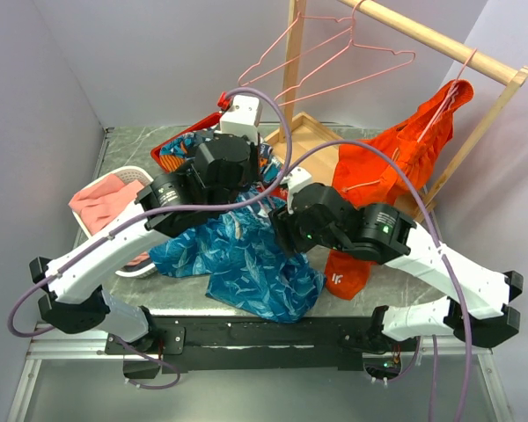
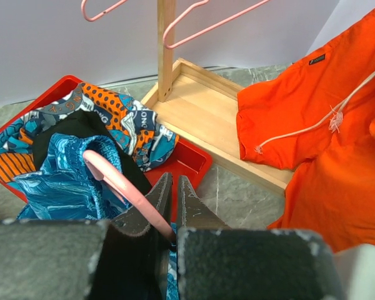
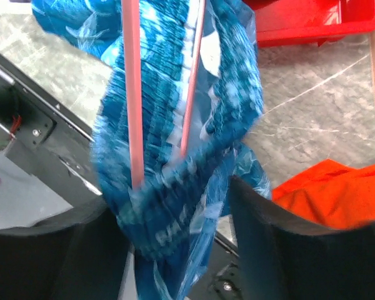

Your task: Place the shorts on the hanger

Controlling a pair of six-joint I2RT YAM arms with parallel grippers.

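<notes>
The left claw [image 2: 174,182] is closed on the pink wire of the hanger [image 2: 112,175], which runs from its jaws up into the shorts [image 1: 246,264]. The right claw [image 3: 172,209] is partly closed round a thick wad of the shorts, with two hanger wires crossing the cloth just ahead of it. The rest of the shorts hangs down between the arms.

The step appears to be drawing the cloth over the wire. It would go best if the left claw holds the hanger steady and level while the right one pulls its wad along the bar, so the weight settles evenly on both sides. The fabric is floppy and bunched, so a short pull may leave it lopsided and likely to slide off.

Just beyond the left claw a red tray [image 2: 194,159] holds a patterned cloth [image 2: 122,119]. An orange garment [image 2: 325,137] hangs close on the right, where it could catch the hanger. Spare hangers [image 1: 334,53] hang from the rail [image 1: 440,40] above, and a white basket [image 1: 143,178] sits to the left
</notes>
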